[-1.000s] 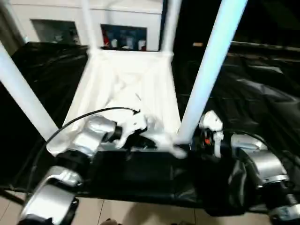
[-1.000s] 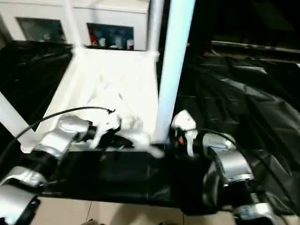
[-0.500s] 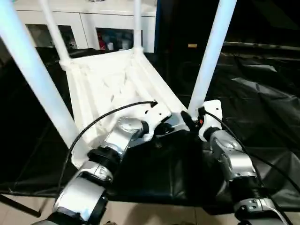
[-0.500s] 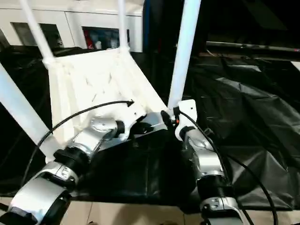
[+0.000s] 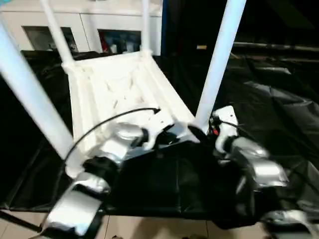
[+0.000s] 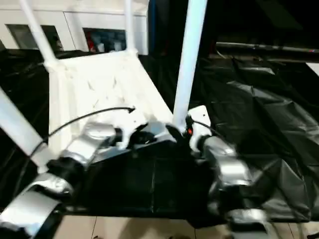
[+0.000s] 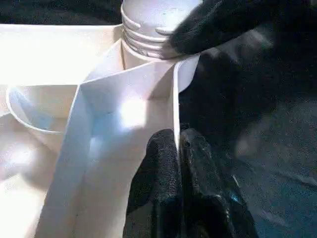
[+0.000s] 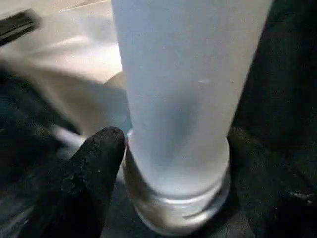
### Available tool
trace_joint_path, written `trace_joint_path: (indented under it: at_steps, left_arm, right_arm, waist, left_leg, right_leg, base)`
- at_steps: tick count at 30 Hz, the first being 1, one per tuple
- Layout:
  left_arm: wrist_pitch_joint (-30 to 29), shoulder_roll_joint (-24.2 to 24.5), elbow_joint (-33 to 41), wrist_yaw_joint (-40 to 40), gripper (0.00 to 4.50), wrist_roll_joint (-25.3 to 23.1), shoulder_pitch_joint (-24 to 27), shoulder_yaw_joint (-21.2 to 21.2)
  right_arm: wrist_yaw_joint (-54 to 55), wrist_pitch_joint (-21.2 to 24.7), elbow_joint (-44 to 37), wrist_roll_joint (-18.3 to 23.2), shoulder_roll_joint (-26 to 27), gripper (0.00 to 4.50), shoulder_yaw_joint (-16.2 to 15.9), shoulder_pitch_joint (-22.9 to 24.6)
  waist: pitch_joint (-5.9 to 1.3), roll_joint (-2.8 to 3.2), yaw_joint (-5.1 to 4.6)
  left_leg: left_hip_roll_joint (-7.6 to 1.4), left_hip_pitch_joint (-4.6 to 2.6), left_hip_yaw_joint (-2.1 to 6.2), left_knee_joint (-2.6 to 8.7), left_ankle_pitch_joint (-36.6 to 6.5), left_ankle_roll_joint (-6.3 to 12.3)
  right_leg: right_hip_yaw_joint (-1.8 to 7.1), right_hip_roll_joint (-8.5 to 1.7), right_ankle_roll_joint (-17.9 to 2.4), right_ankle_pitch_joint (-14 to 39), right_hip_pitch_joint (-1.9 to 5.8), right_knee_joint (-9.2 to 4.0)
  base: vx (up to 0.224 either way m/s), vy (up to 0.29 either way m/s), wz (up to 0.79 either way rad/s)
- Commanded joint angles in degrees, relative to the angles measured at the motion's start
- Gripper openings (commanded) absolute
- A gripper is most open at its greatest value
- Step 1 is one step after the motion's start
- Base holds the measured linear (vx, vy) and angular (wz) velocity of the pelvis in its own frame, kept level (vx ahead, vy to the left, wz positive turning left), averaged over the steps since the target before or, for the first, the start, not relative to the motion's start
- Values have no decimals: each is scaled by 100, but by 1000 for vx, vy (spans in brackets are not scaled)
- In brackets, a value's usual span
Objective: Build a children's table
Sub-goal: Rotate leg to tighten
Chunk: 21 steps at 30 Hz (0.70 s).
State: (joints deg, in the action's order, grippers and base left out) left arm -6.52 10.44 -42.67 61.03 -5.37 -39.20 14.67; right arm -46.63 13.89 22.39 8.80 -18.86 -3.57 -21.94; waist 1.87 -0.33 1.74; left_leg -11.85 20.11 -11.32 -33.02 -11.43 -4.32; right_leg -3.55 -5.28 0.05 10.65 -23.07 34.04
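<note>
Table [image 5: 117, 87]: upside down on black sheeting [image 5: 279, 109], ribbed underside up; its long axis runs away from the robot, far end angled a little to the robot's left.
Legs: four stand up from the corner sockets, narrowing upward.
Near right leg [image 5: 215, 64]: upright, its base between the right gripper's fingers.
Right gripper [image 8: 173, 148]: fingers [image 8: 96, 163] apart, one on each side of the leg's base, touching it.
Left gripper [image 7: 179, 148]: fingers [image 7: 158, 168] together, pinching the table's thin edge wall just beside that leg's ridged socket.
Writing: none readable.
</note>
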Motion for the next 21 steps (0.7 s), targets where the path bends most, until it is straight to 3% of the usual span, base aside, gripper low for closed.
trace_joint_path:
  at_steps: [1, 7, 9, 11, 21]
  left_arm:
    - [141, 84, 46, 533, 0, 122, 223, 276]
    - [186, 568, 579, 1695, 0, 443, 426, 356]
    - [147, 689, 695, 1925, 0, 480, 456, 373]
    - [172, 759, 726, 2011, 0, 492, 468, 372]
    - [201, 824, 820, 1988, 0, 519, 527, 343]
  right_arm:
    - [-953, 69, -438, 183, -69, 340, -570, 92]
    - [-1677, 64, -620, 241, -512, 340, -671, 169]
    - [-1840, 76, -657, 277, -629, 340, -727, 174]
    - [-1954, 66, -669, 279, -678, 325, -754, 165]
    - [-2107, 81, -683, 322, -626, 271, -810, 144]
  waist:
    - [-252, -108, 14]
    - [-259, -100, 31]
    - [-278, -61, 67]
    - [-273, -79, 105]
    - [-279, -122, 153]
  left_leg:
    - [-138, 39, 58, 355, -974, 572]
    - [-170, 11, 51, 362, -979, 514]
    - [-195, -44, 24, 341, -809, 527]
    - [-186, -22, 8, 329, -719, 571]
    - [-172, -9, 18, 319, -653, 507]
  right_leg:
    - [219, -274, -1281, 1145, 289, -411]
    - [229, -278, -1415, 1006, 279, -368]
    - [231, -248, -1591, 499, 251, -305]
    - [228, -246, -1681, 241, 270, -271]
    - [232, -269, -1597, 333, 299, -260]
  base:
    - [0, 0, 0]
    - [0, 0, 0]
    - [0, 0, 0]
    - [0, 0, 0]
    - [0, 0, 0]
